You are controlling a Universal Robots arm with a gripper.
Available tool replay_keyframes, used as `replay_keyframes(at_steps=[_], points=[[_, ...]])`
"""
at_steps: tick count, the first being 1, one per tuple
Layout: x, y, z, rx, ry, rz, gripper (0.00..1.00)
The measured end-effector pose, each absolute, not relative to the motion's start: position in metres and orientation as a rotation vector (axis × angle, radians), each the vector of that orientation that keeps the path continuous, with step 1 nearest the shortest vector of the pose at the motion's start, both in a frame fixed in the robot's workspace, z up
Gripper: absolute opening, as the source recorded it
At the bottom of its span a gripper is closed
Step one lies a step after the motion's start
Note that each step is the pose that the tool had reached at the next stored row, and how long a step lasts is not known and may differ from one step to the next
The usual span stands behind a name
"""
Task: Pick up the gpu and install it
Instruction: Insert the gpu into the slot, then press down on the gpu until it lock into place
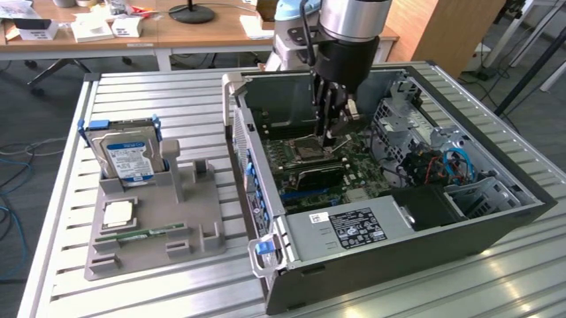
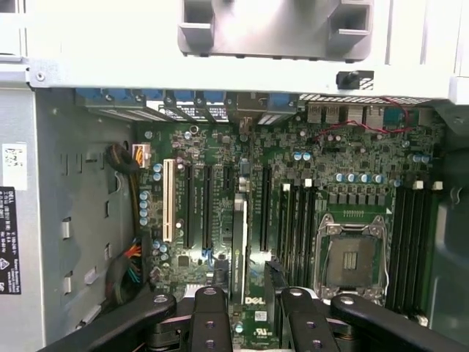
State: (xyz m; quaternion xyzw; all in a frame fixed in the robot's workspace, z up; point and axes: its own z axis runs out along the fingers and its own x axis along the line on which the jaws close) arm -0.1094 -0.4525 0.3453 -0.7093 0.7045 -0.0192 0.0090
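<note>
The arm points straight down. Its gripper (image 1: 331,136) hangs low, fingers (image 2: 209,323) apparently partly closed.

Green motherboard (image 2: 293,176); blue-white hard drive label (image 1: 129,159); grey rack (image 1: 168,212).

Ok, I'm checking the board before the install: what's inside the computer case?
In the case: a green motherboard with an open CPU socket, rows of slots, and a labelled power supply. The gripper hangs over the board and covers the part beneath it.
</note>
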Motion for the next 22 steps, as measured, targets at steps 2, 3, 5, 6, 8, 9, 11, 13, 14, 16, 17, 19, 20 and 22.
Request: replay_keyframes(at_steps=[2, 3, 5, 6, 8, 9, 11, 13, 14, 16, 17, 19, 20, 22], points=[[-0.1094, -0.4525, 0.3454, -2.216, 2.201, -0.06, 0.33], [-0.1094, -0.4525, 0.3463, -2.216, 2.201, -0.06, 0.33], [-0.1094, -0.4525, 0.3472, -2.216, 2.201, -0.06, 0.33], [-0.1094, -0.4525, 0.3473, -2.216, 2.201, -0.06, 0.33], [-0.1094, -0.4525, 0.3473, -2.216, 2.201, -0.06, 0.33], [-0.1094, -0.4525, 0.3473, -2.216, 2.201, -0.06, 0.33], [-0.1094, -0.4525, 0.3473, -2.216, 2.201, -0.06, 0.33], [-0.1094, -0.4525, 0.3473, -2.216, 2.201, -0.06, 0.33], [-0.1094, -0.4525, 0.3473, -2.216, 2.201, -0.06, 0.33], [-0.1094, -0.4525, 0.3473, -2.216, 2.201, -0.06, 0.33], [-0.1094, -0.4525, 0.3473, -2.216, 2.201, -0.06, 0.33], [-0.1094, -0.4525, 0.3473, -2.216, 2.201, -0.06, 0.25], [-0.1094, -0.4525, 0.3473, -2.216, 2.201, -0.06, 0.25], [-0.1094, -0.4525, 0.3473, -2.216, 2.201, -0.06, 0.14]])
